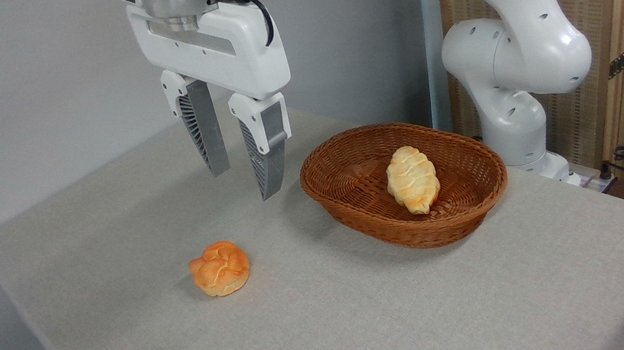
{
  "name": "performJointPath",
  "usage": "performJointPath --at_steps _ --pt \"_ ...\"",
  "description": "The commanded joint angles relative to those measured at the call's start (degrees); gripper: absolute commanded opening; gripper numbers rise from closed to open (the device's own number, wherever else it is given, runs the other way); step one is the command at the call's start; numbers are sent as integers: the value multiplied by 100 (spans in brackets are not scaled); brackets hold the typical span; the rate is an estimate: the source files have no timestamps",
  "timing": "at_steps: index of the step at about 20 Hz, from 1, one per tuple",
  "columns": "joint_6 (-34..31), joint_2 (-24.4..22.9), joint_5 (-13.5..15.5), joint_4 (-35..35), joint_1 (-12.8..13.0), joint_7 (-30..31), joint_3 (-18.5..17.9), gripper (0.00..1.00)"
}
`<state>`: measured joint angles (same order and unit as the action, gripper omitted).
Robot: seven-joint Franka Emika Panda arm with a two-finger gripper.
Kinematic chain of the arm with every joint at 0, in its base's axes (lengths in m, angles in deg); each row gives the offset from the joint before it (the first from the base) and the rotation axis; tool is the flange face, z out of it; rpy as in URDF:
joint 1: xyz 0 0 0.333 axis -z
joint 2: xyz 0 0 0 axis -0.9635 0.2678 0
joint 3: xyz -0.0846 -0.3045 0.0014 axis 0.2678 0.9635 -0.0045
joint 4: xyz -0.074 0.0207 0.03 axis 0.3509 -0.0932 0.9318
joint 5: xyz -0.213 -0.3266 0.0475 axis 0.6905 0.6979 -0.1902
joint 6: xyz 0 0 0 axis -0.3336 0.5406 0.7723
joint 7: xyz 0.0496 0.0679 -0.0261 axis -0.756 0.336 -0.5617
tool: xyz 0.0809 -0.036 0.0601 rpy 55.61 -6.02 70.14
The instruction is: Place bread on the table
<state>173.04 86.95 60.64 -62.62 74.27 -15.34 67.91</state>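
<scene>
Resting on the light grey-beige woven cloth table [368, 313] at about eight to nine o'clock from the brown oval wicker basket [354, 218]: small knotted orange-golden bread [219, 268], apparently already placed. Hanging above, at about twelve o'clock from it: white two-finger gripper [243, 166], jaws apart, holding nothing. Could nudge the roll if lowered again; roundish, likely to roll. Paler yellow oval ridged roll [412, 179] lying in the basket. Plenty of bare cloth toward five o'clock; left edge fairly near.
</scene>
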Motion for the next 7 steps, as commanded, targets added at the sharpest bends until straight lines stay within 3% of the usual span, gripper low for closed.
performJointPath --at_steps 1,4,7 --pt "25 60 50 61 -24 12 28 100" --pt "-10 60 -151 61 -16 12 89 100" --pt "-19 60 -178 61 -16 12 142 100"
